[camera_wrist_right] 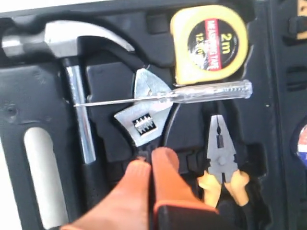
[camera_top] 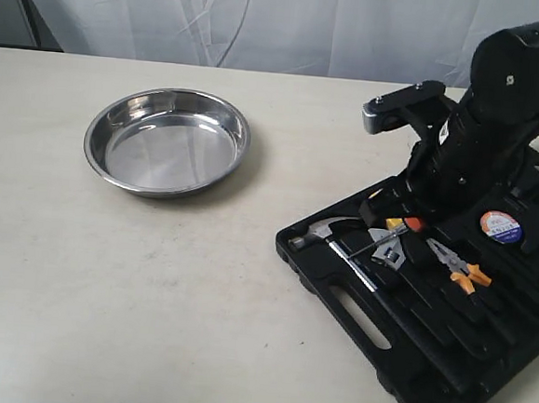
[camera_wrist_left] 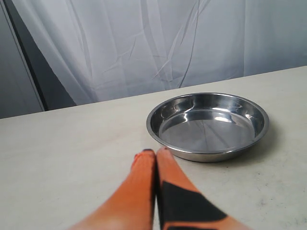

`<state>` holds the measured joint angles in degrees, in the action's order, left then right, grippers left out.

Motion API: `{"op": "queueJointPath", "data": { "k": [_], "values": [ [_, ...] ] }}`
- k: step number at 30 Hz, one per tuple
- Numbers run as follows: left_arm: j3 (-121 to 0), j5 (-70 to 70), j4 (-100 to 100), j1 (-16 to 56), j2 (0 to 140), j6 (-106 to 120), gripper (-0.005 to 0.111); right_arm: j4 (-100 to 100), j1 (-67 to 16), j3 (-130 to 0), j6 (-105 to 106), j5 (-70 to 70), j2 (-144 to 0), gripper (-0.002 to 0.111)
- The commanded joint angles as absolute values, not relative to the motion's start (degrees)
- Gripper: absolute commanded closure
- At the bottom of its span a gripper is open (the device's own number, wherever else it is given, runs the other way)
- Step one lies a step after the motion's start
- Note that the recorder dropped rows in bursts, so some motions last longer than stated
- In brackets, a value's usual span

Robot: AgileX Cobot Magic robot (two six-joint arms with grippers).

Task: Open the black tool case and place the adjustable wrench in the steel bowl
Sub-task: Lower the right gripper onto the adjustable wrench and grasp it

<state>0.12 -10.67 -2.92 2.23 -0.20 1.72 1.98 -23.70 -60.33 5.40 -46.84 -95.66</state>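
Note:
The black tool case (camera_top: 397,356) lies open at the right of the table, and its moulded tray (camera_wrist_right: 19,96) fills the right wrist view. The adjustable wrench (camera_top: 387,255) rests in its slot, silver head (camera_wrist_right: 144,120) up against a clear-handled screwdriver (camera_wrist_right: 192,94) lying across it. My right gripper (camera_wrist_right: 151,160) is shut, its orange fingertips just over the wrench's black handle below the head, with nothing visibly between them. The steel bowl (camera_top: 167,142) sits empty at the left. My left gripper (camera_wrist_left: 156,153) is shut and holds nothing, well above the table just short of the bowl (camera_wrist_left: 207,125).
In the case a claw hammer (camera_wrist_right: 76,43) lies beside the wrench, orange-handled pliers (camera_wrist_right: 221,158) on its other side and a yellow tape measure (camera_wrist_right: 208,43) beyond the head. The black right arm (camera_top: 500,117) leans over the case. A white curtain hangs behind the table.

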Motion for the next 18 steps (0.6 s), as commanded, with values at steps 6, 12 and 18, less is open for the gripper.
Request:
{"op": "queueJointPath", "data": {
  "k": [6, 12, 18],
  "values": [
    [0.0, -10.3, -3.1, 2.4, 0.0, 1.7, 0.106, 2.9, -23.4, -58.0, 5.3, -47.9, -99.5, 0.075],
    [0.0, -10.3, -3.1, 2.4, 0.0, 1.7, 0.106, 4.6, -23.4, -58.0, 5.3, -47.6, -103.1, 0.059],
    [0.0, -10.3, -3.1, 2.4, 0.0, 1.7, 0.106, 4.6, -23.4, -58.0, 5.3, -46.4, -106.5, 0.062]
  ]
}}
